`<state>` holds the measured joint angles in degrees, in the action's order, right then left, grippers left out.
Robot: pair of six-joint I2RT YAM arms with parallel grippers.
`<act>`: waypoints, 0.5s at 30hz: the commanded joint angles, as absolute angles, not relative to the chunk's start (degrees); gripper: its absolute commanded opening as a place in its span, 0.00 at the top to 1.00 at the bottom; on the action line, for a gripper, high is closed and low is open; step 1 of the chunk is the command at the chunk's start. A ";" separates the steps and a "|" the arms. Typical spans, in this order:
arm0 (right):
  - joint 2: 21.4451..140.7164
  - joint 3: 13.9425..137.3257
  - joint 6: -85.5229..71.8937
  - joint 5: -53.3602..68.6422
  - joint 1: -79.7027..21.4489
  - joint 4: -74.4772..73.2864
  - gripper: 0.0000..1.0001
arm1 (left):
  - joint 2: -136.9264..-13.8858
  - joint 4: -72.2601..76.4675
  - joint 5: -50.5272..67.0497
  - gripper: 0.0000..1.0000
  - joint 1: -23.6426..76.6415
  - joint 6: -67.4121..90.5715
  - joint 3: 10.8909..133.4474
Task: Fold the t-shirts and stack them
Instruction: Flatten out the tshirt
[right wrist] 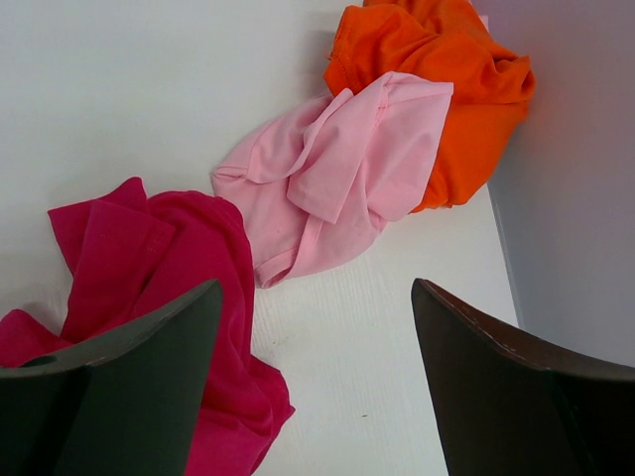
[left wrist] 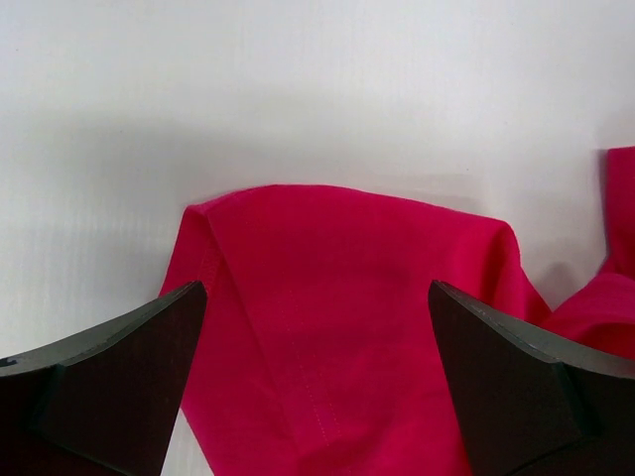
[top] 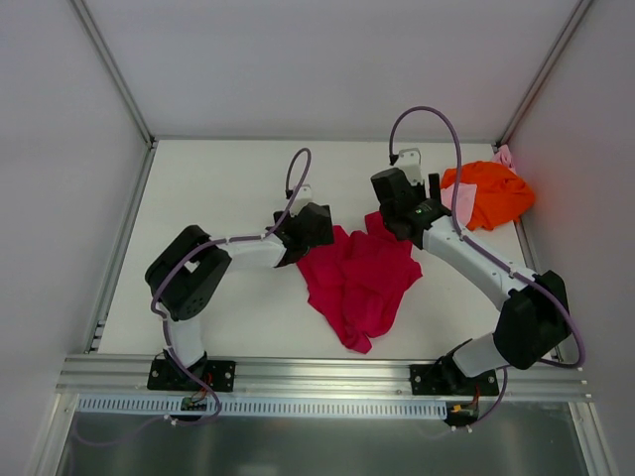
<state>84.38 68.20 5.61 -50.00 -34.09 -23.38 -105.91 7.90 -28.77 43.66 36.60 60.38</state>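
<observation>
Crimson t-shirt (top: 359, 278) crumpled mid-worktop (top: 228, 178), reaching toward the near edge. Left jaws wide, nothing gripped, straddling a folded edge on its left side; contact unclear. Right jaws wide, nothing gripped, above its far right part. Pale pink t-shirt (right wrist: 337, 178) bunched against orange t-shirt (right wrist: 446, 69), far right corner.

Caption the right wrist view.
Open right gripper over the table; red shirt left, pink shirt lying against the orange shirt ahead.

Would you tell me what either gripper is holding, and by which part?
Nothing is held; left gripper and right gripper stand open by the crimson t-shirt.
</observation>
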 commanded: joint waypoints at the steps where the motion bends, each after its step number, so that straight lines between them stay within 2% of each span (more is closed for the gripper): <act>1: 82.09 68.64 5.36 -50.01 -34.10 -23.20 0.18 | -105.64 8.09 -29.88 0.02 43.77 39.20 62.14; 15: 80.07 67.15 5.54 -50.01 -34.10 -23.03 0.18 | -110.48 8.26 -26.81 0.03 42.10 41.22 65.22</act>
<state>83.35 67.35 5.61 -49.43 -34.09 -23.38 -110.06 7.49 -27.40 42.96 38.96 63.48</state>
